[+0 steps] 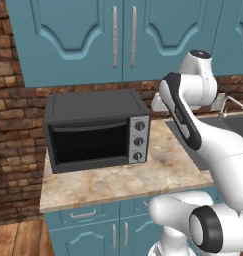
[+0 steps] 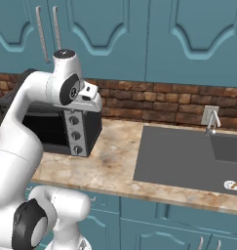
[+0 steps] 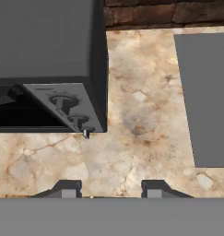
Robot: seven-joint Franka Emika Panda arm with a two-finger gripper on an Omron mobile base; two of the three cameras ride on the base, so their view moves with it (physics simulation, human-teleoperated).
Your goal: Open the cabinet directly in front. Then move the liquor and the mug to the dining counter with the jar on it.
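Hand view: tool (image 3: 111, 189) tips apart over bare counter (image 3: 132, 138), holding nothing; toaster oven (image 3: 49, 64) cropped.

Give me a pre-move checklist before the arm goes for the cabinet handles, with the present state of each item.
1. Cabinet doors both shut, so opening is not yet done: ok as a starting state.
2. Silver handles in view and unobstructed in the left base view: ok.
3. Gripper holds nothing; fingers stand apart over bare counter: ok.
4. Gripper aimed at the handles: not ok, the hand view looks down at the counter beside the toaster oven.
5. Path upward free of the toaster oven: cannot tell; it sits close below the doors.
6. Liquor and mug located: cannot tell, doors are closed.
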